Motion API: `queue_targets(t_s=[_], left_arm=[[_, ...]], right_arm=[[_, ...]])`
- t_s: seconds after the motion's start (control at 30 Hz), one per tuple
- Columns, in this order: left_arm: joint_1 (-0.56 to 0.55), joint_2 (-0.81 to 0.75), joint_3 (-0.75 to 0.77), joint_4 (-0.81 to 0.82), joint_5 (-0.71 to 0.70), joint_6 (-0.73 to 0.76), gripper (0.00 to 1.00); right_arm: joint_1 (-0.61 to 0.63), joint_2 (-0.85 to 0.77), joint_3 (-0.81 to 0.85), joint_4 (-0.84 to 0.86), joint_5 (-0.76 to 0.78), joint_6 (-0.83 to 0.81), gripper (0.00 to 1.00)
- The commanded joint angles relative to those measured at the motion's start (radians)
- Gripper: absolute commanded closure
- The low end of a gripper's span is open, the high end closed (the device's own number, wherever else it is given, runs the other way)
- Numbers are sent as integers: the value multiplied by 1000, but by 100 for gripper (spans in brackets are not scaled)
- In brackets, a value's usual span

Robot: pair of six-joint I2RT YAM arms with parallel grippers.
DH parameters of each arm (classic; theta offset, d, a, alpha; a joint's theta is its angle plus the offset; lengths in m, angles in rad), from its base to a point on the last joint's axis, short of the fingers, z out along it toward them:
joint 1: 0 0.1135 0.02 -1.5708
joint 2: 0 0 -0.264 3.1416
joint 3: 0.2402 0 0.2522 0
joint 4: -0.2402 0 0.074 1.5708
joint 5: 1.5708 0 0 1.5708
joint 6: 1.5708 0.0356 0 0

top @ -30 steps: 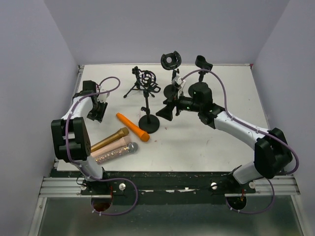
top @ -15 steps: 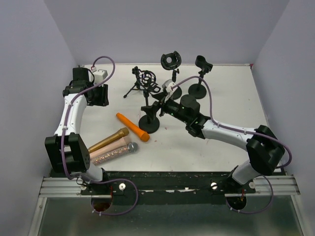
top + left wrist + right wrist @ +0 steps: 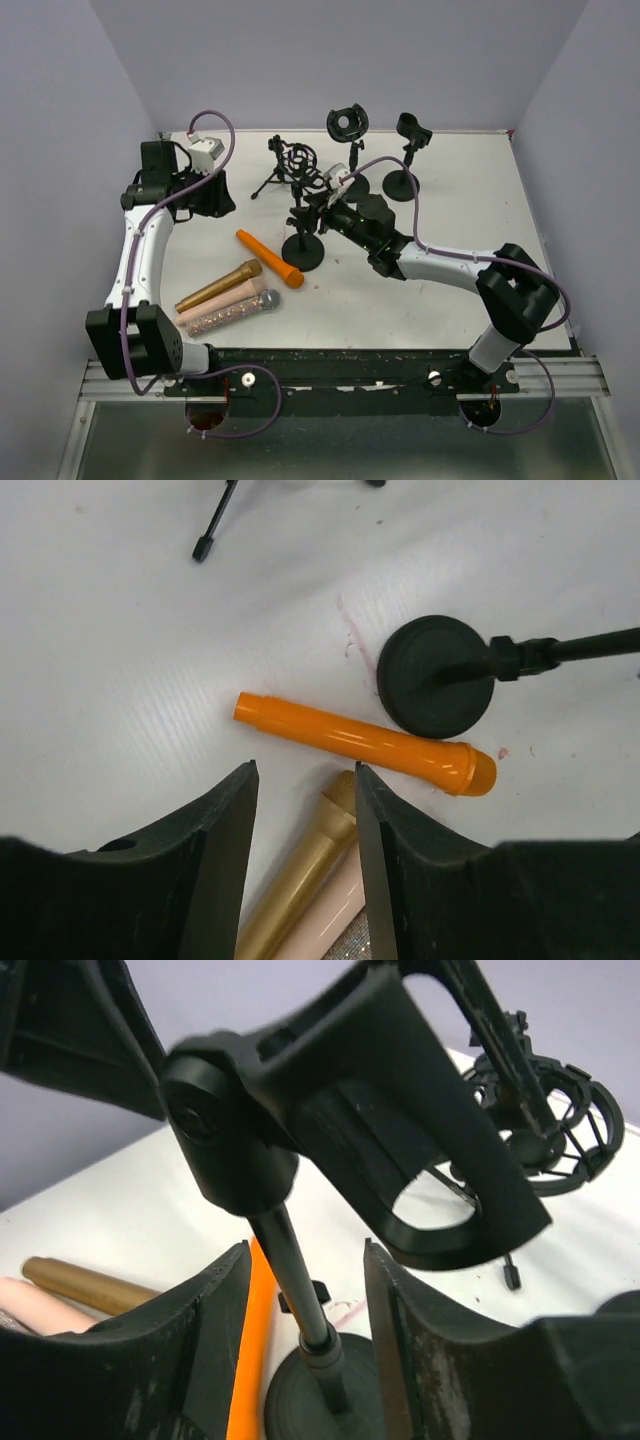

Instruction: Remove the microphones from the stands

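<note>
A black stand with a round base [image 3: 303, 252] stands mid-table; its clip [image 3: 400, 1110] holds nothing. An orange microphone [image 3: 268, 258] lies flat on the table just left of the base, and it also shows in the left wrist view [image 3: 365, 742]. My right gripper [image 3: 305, 215] is open, with its jaws on either side of the stand's pole [image 3: 290, 1270] below the clip, not clamped on it. My left gripper [image 3: 220, 195] is open and empty, hovering at the far left above the table, looking down on the orange microphone and the base [image 3: 436, 676].
Gold [image 3: 218, 285], pink [image 3: 228, 300] and silver glitter [image 3: 235, 312] microphones lie side by side near the front left. A tripod stand with a shock mount [image 3: 295, 165] and two more round-base stands [image 3: 347, 125] [image 3: 405, 150] stand at the back.
My right gripper has moved left, from beside the back stands to around the front stand's pole. My left arm has straightened and its gripper has moved up and toward the back.
</note>
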Motion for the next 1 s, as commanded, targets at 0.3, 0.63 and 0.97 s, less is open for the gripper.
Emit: queue_targets(t_s=[0.3, 0.63, 0.97], left_arm=[[-104, -212, -112, 135, 360, 434, 47], [-437, -252, -367, 415, 214, 894, 53], [-689, -255, -688, 897, 72, 1028, 55]], right_arm=[[0, -50, -17, -8, -127, -167, 99], [-98, -311, -197, -188, -365, -270, 99], [-183, -398, -249, -315, -499, -371, 99]])
